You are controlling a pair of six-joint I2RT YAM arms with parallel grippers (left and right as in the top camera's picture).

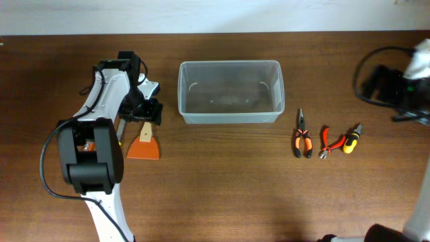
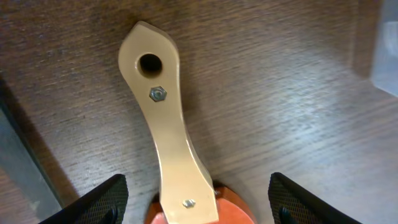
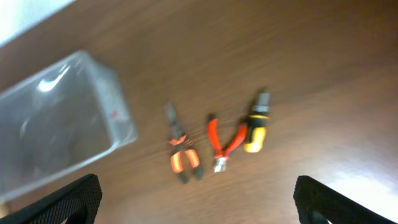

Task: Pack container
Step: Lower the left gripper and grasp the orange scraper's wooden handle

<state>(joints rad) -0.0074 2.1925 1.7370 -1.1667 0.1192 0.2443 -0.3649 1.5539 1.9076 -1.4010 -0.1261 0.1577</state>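
The clear container [image 1: 230, 118] stands at the middle back of the table and holds nothing that I can see; it also shows in the right wrist view [image 3: 62, 118]. An orange-bladed scraper [image 1: 144, 146] with a pale wooden handle [image 2: 163, 118] lies left of it. My left gripper [image 1: 143, 113] hangs over the handle, open, with its fingers [image 2: 198, 202] apart on either side and not touching it. My right gripper [image 3: 199, 199] is open and empty, high above the table at the far right.
Orange-handled pliers [image 1: 302, 142], red cutters [image 1: 327, 141] and a yellow-black screwdriver [image 1: 351, 139] lie in a row right of the container; they also show, blurred, in the right wrist view. The right arm and its cables [image 1: 396, 84] sit at the far right edge.
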